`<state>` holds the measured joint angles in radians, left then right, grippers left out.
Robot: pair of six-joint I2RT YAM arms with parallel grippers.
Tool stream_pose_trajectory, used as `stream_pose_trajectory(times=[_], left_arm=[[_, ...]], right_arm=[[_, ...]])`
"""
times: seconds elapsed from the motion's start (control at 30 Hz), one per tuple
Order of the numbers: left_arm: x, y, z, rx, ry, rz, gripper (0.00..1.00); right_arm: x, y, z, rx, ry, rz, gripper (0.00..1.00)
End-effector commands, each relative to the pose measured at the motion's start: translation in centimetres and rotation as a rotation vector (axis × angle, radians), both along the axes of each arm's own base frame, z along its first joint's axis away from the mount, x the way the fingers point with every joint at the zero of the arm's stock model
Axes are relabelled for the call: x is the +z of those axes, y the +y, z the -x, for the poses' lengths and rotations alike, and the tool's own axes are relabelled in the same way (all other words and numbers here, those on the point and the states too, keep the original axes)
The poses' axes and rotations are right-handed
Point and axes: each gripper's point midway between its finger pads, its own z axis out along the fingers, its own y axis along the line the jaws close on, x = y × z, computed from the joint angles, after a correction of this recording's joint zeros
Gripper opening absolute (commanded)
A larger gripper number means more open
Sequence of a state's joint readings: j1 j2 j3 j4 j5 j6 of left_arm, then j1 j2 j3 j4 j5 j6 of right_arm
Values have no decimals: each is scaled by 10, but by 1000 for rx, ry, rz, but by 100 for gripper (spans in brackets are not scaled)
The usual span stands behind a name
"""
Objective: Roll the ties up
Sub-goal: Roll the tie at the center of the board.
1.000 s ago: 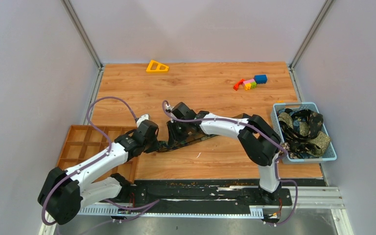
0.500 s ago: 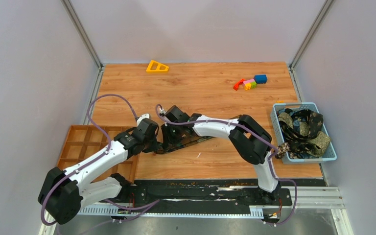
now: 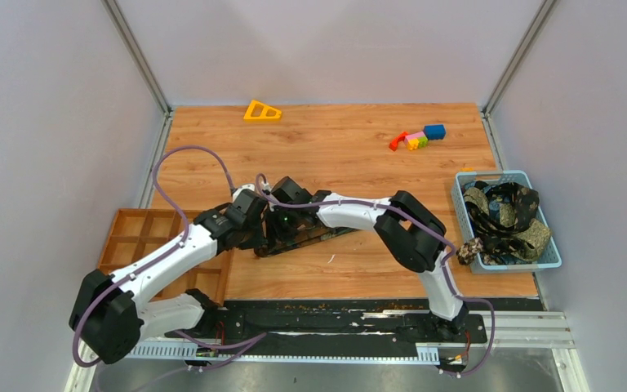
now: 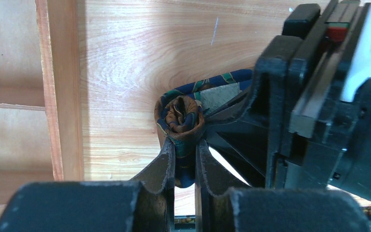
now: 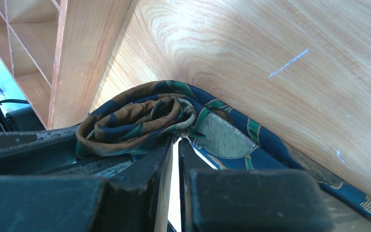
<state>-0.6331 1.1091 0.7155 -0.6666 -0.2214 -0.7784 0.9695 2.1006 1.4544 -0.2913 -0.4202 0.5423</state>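
Note:
One tie (image 3: 328, 234) lies on the wooden table, and its left end is wound into a small roll (image 4: 181, 115). My left gripper (image 4: 185, 146) is shut on the fabric just under that roll. From the other side my right gripper (image 5: 176, 141) meets the same roll (image 5: 135, 121), its jaws nearly together and pinching the roll's edge. The tie's flat tail (image 5: 251, 140) runs off to the right. In the top view both grippers, left (image 3: 259, 237) and right (image 3: 282, 229), crowd together over the tie's left end and hide the roll.
A blue basket (image 3: 467, 189) holding more ties (image 3: 506, 214) stands at the right edge. An orange compartment tray (image 3: 143, 241) sits just left of the grippers, its wall (image 4: 58, 96) close to the roll. Toy blocks (image 3: 416, 139) and a yellow triangle (image 3: 261, 110) lie at the back.
The right gripper has shifted a little left toward the tray. The right jaws closed slightly.

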Motion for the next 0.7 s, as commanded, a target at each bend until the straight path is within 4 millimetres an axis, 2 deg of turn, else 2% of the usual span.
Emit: stream_pose_trajectory(times=[0.0,0.43,0.6,0.67], left_arm=[[17,-8,-14,-42,-38,-7,1],[-9,-17,-18,-80,45,-53,0],[-13,-21,-20,-86,58,-65,0],[-15,-23,-21,-88,61,-70,0]], right_arm=[[12,25,2,30,4,-76,11],[0,7,-5,3,-7,-35,11],[5,-11,-16,-39,-27,-7,11],[13,-20,-20,-52,-39,-14,12]])
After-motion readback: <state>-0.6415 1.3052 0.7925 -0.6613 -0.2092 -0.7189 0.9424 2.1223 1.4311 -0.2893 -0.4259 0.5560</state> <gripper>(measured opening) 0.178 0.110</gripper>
